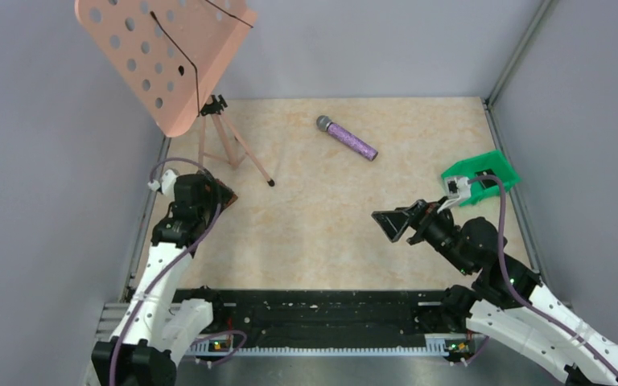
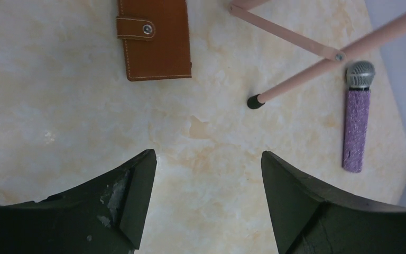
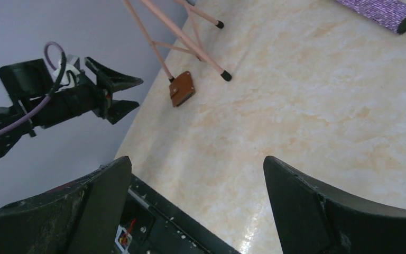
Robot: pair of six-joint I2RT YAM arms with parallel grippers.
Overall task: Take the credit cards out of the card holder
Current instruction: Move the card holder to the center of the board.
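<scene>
The card holder (image 2: 156,39) is a brown leather wallet lying closed on the table, its snap strap fastened. No cards show. It lies by the stand's legs, also in the right wrist view (image 3: 182,89) and just visible in the top view (image 1: 228,195). My left gripper (image 2: 206,159) is open and empty, hovering a little short of the holder (image 1: 209,191); the right wrist view shows it (image 3: 129,92) with jaws spread. My right gripper (image 3: 197,164) is open and empty over the table's right middle (image 1: 390,225), far from the holder.
A pink music stand (image 1: 165,56) rises at the back left; its tripod legs (image 2: 296,84) end close to the holder. A purple glitter microphone (image 1: 346,138) lies at the back centre. A green plastic bin (image 1: 483,173) sits at the right edge. Grey walls enclose the table.
</scene>
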